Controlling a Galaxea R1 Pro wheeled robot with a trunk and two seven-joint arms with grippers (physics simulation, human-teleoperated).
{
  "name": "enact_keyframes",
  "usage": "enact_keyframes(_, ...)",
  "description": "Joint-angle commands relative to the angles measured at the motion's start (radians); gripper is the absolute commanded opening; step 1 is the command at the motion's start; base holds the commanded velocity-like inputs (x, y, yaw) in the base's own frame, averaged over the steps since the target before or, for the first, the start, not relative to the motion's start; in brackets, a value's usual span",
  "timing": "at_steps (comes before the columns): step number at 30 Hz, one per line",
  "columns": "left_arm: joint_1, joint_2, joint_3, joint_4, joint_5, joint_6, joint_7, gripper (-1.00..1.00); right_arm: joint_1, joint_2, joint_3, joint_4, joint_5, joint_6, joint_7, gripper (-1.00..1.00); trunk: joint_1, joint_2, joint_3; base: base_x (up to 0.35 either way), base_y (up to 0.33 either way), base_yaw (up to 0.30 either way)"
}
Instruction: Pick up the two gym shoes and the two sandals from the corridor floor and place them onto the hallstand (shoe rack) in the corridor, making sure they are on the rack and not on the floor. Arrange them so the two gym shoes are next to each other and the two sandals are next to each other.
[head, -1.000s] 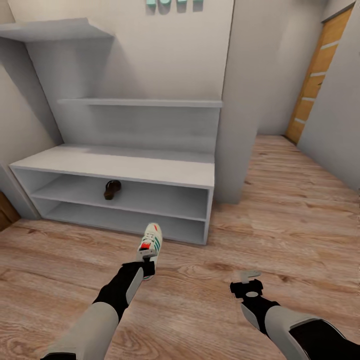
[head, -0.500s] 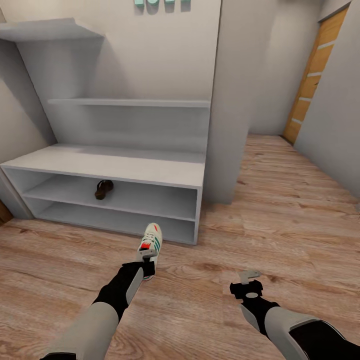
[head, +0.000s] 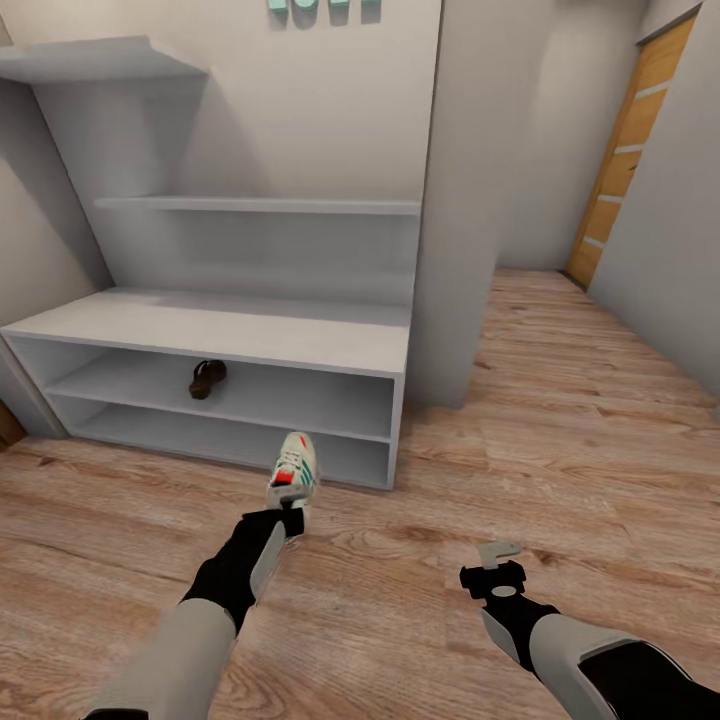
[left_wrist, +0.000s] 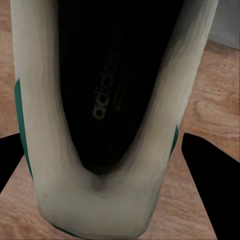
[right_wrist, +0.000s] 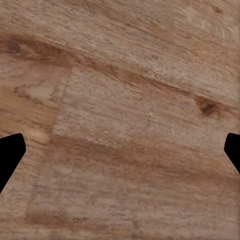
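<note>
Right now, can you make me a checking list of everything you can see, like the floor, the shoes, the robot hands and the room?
Surface: wood-plank floor, bare around the arms.
Job's things: one gym shoe in the left end effector, in front of the hallstand; one sandal on its upper open shelf.
Clutter: nothing seen.
Grippers: left end effector shut on the gym shoe; right end effector open, over bare floor.
Cables: nothing seen.
Surroundings: grey walls, wooden door at far right.

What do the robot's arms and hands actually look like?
Each arm is a smooth light grey shell that turns matt black toward the wrist. The right gripper ends in a black block with pale grey flat fingers. The left gripper is black too. In the wrist views the fingertips look like dark wedges. No cables or markings are visible.
</note>
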Motion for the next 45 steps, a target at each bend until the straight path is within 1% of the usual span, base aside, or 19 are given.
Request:
enact_keyframes(1,0.0,-0.001,0.002,-0.037,0.016,0.028,0.023,-1.0,-0.002,0.001,0.007,0.005,-0.006,-0.008,-0.002,1.0,0.0,0.0,-0.001,0.0,0.0,0.0)
enact_keyframes(4,0.0,-0.001,0.001,-0.14,0.015,0.136,0.069,-1.0,-0.002,0.001,0.008,0.005,-0.006,-0.008,-0.002,1.0,0.0,0.0,-0.001,0.0,0.0,0.0)
enact_keyframes(5,0.0,0.004,0.001,-0.17,0.015,0.177,0.08,-1.0,-0.002,0.001,0.008,0.005,-0.006,-0.008,-0.002,1.0,0.0,0.0,-0.001,0.0,0.0,0.0)
enact_keyframes(7,-0.002,0.022,0.001,-0.217,0.015,0.248,0.096,-1.0,-0.002,0.001,0.008,0.005,-0.006,-0.008,-0.002,1.0,0.0,0.0,-0.001,0.0,0.0,0.0)
enact_keyframes(8,-0.005,0.041,0.001,-0.247,0.016,0.297,0.105,-1.0,-0.002,0.001,0.008,0.005,-0.006,-0.008,-0.002,1.0,0.0,0.0,-0.001,0.0,0.0,0.0)
enact_keyframes(10,-0.017,0.061,0.0,-0.272,0.016,0.341,0.112,-1.0,-0.002,0.001,0.007,0.005,-0.006,-0.008,-0.002,1.0,0.0,0.0,-0.001,0.0,0.0,0.0)
enact_keyframes(12,-0.038,0.071,0.0,-0.276,0.016,0.367,0.115,-1.0,-0.002,0.001,0.007,0.005,-0.006,-0.008,-0.002,1.0,0.0,0.0,-0.001,0.0,0.0,0.0)
enact_keyframes(15,-0.067,0.076,0.0,-0.236,0.016,0.38,0.116,-1.0,-0.002,0.001,0.007,0.005,-0.006,-0.008,-0.002,1.0,0.0,0.0,-0.001,0.0,0.0,0.0)
enact_keyframes(17,-0.104,0.078,0.0,-0.176,0.016,0.385,0.116,-1.0,-0.002,0.001,0.007,0.005,-0.006,-0.008,-0.002,1.0,0.0,0.0,-0.001,0.0,0.0,0.0)
enact_keyframes(18,-0.129,0.079,0.0,-0.139,0.016,0.387,0.115,-1.0,-0.001,0.001,0.007,0.005,-0.006,-0.008,-0.002,1.0,0.0,0.0,-0.001,0.0,0.0,0.0)
enact_keyframes(19,-0.184,0.08,0.0,-0.06,0.017,0.389,0.114,-1.0,-0.001,0.001,0.007,0.005,-0.006,-0.008,-0.002,1.0,0.0,0.0,-0.001,0.0,0.0,0.0)
enact_keyframes(20,-0.21,0.08,0.0,-0.025,0.017,0.389,0.114,-1.0,-0.001,0.001,0.007,0.005,-0.006,-0.008,-0.002,1.0,0.0,0.0,-0.001,0.0,0.0,0.0)
enact_keyframes(21,-0.267,0.081,0.0,0.048,0.018,0.391,0.113,-1.0,0.0,0.001,0.007,0.005,-0.006,-0.008,-0.002,1.0,0.0,0.0,-0.001,0.0,0.0,0.0)
enact_keyframes(23,-0.29,0.08,0.0,0.078,0.018,0.391,0.11,-1.0,0.0,0.0,0.007,0.005,-0.006,-0.008,-0.002,1.0,0.0,0.0,-0.001,0.0,0.0,0.0)
enact_keyframes(27,-0.322,0.079,0.0,0.112,0.019,0.392,0.081,-1.0,0.0,0.001,0.007,0.005,-0.006,-0.008,-0.002,1.0,0.0,0.0,-0.001,0.0,0.0,0.0)
enact_keyframes(28,-0.332,0.079,0.0,0.12,0.019,0.392,0.06,-1.0,0.0,0.001,0.007,0.005,-0.006,-0.008,-0.002,1.0,0.0,0.0,-0.001,0.0,0.0,0.0)
enact_keyframes(31,-0.341,0.08,0.0,0.128,0.019,0.392,0.039,-1.0,0.0,0.001,0.007,0.005,-0.006,-0.008,-0.002,1.0,0.0,0.0,-0.001,0.0,0.0,0.0)
enact_keyframes(40,-0.349,0.08,0.001,0.134,0.019,0.39,0.019,-1.0,0.0,0.0,0.006,0.005,-0.006,-0.008,-0.002,1.0,0.0,0.0,-0.001,0.009,0.0,0.0)
enact_keyframes(45,-0.349,0.08,0.003,0.136,0.019,0.39,0.007,-1.0,0.0,0.0,0.006,0.005,-0.006,-0.008,-0.002,1.0,0.0,0.0,-0.001,0.165,0.0,0.0)
